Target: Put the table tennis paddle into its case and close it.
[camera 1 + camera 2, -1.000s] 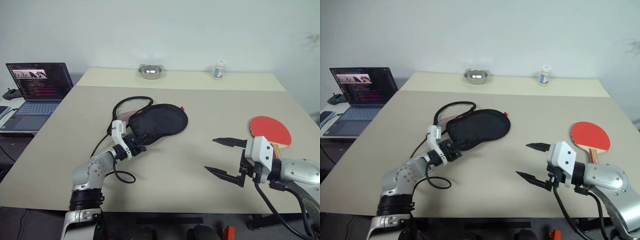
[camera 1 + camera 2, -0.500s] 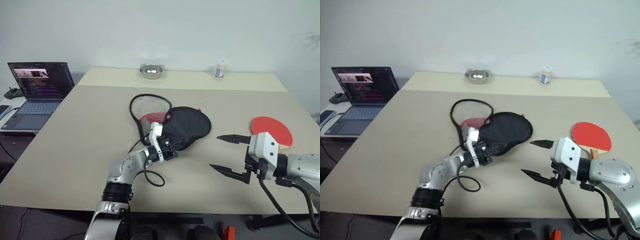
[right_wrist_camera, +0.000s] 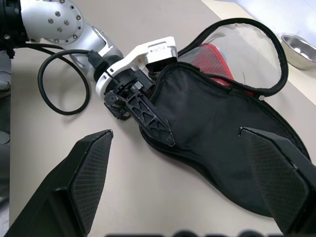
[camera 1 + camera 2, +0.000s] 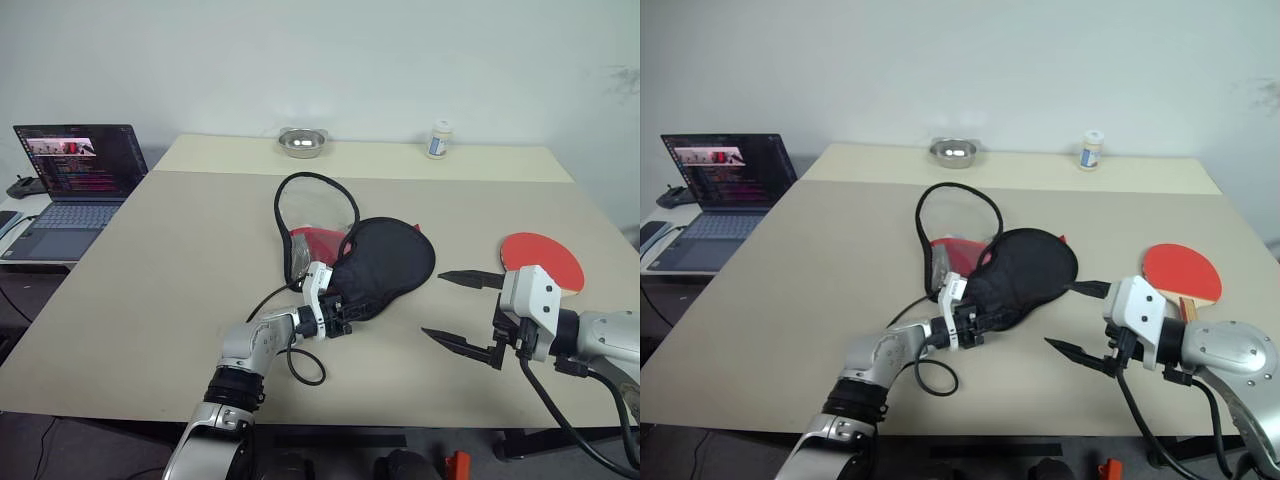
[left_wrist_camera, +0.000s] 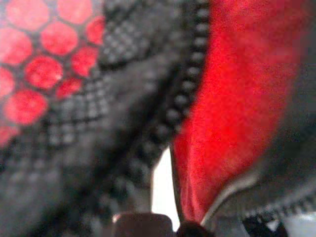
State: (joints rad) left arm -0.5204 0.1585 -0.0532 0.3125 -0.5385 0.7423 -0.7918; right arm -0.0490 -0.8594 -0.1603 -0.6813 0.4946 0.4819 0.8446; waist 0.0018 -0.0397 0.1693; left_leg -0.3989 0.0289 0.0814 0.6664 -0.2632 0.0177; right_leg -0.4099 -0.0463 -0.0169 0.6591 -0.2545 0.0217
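The black case (image 4: 385, 265) lies at the middle of the table, partly unzipped. Its zip edge stands up as a loop (image 4: 316, 200), and red lining (image 4: 312, 240) shows under it. My left gripper (image 4: 340, 308) is at the case's narrow near end, touching the fabric. In the left wrist view, the zip teeth (image 5: 190, 79) and the red lining (image 5: 242, 98) are pressed close to the camera. The table tennis paddle (image 4: 540, 260) lies red face up at the right, its handle hidden behind my right arm. My right gripper (image 4: 433, 304) hovers open between case and paddle, holding nothing.
A metal bowl (image 4: 301, 142) and a small white bottle (image 4: 437, 140) stand at the table's far edge. An open laptop (image 4: 75, 165) sits on a side surface to the left. My left arm's black cable (image 4: 300, 365) loops on the tan table (image 4: 180, 250).
The left gripper has dragged the case to the right, closer to the paddle and the right gripper. The case's zip loop now stands higher. The right gripper has stayed put.
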